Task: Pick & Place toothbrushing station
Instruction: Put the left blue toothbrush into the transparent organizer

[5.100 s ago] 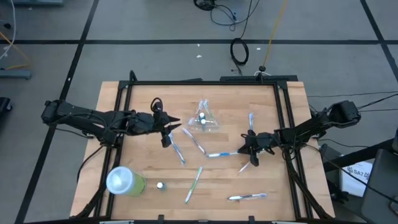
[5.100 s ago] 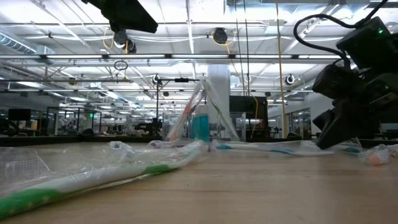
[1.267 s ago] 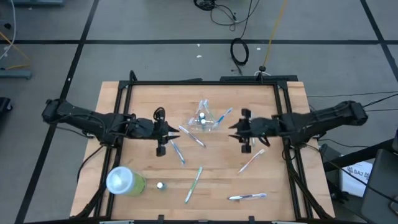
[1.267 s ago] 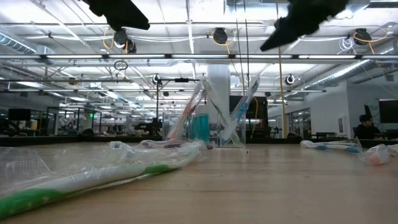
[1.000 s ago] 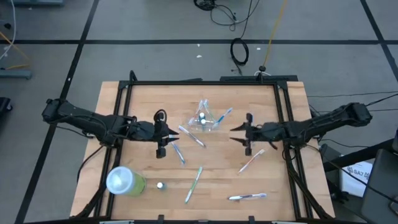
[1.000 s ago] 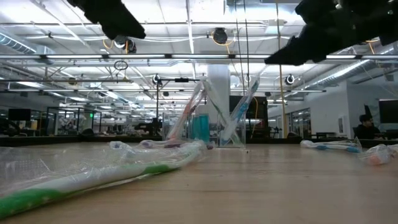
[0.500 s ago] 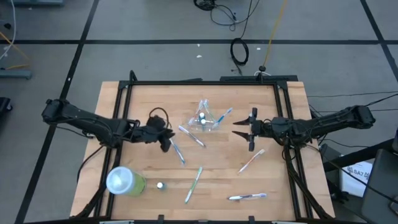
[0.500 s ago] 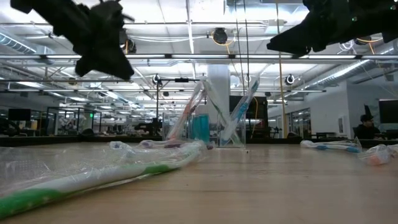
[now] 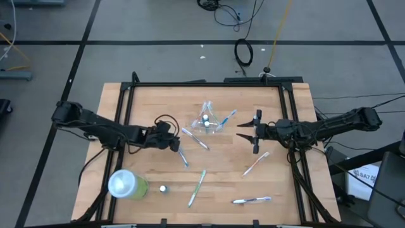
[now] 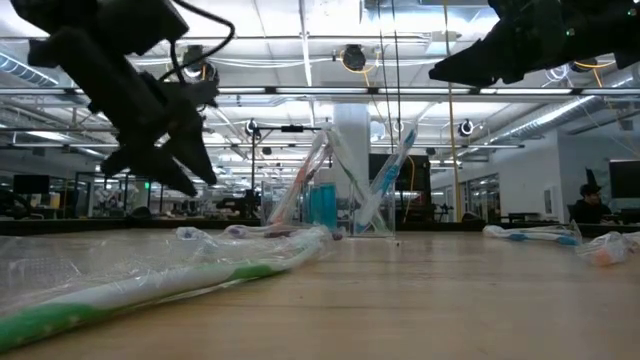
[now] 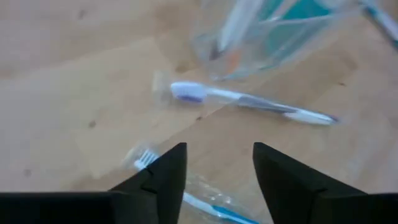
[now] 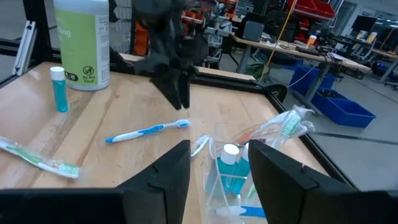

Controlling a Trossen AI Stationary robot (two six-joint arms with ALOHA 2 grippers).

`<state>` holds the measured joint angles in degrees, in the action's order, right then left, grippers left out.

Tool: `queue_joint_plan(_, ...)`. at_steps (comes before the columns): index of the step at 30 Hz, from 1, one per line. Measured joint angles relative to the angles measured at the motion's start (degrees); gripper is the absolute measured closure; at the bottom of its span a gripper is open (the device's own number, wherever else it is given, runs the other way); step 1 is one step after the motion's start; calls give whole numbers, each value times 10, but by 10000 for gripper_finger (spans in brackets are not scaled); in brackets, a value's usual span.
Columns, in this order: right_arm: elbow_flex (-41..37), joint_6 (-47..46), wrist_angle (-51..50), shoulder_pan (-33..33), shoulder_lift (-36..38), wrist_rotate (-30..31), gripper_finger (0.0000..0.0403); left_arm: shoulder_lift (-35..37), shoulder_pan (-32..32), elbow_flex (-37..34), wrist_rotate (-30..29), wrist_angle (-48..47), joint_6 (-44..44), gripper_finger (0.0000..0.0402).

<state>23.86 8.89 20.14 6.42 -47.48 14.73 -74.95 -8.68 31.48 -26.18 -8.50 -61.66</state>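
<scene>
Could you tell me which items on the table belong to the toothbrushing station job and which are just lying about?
Part of the job:
- clear cup holding brushes and two small bottles
- blue toothbrush beneath the open left gripper
- white toothbrush
- green toothbrush
- pink toothbrush
- small bottle

Just lying about:
- white bottle with a green label

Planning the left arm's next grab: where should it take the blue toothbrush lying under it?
Grip the blue toothbrush mid-handle, from above, fingers across its width. It lies flat on the table, and the open left pincer is over its bristle end.
</scene>
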Motion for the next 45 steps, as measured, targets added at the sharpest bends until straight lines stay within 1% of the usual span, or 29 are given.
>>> queue_joint_plan(3,0,11,2,0,0,0,247,-33,15,0,3,-6,-65,189)
queue_joint_plan(5,0,15,2,0,0,0,247,-51,22,0,12,-11,-95,183)
queue_joint_plan(9,0,32,3,0,0,0,247,-78,28,0,27,-16,-124,185)
queue_joint_plan(13,0,43,11,0,0,0,247,-89,30,0,40,-16,-141,194)
queue_joint_plan(17,0,62,23,0,0,0,247,-90,32,0,38,-15,-137,202)
queue_joint_plan(22,0,70,24,0,0,0,247,-90,49,0,34,-13,-89,214)
queue_joint_plan(27,0,83,24,0,0,0,247,-90,64,0,32,-13,-48,245)
queue_joint_plan(36,0,83,24,0,0,1,247,-90,83,0,32,-12,-37,323)
queue_joint_plan(42,0,83,24,0,0,1,247,-90,88,0,31,16,-7,376)
queue_joint_plan(45,0,83,24,0,0,1,247,-90,87,0,32,40,27,389)
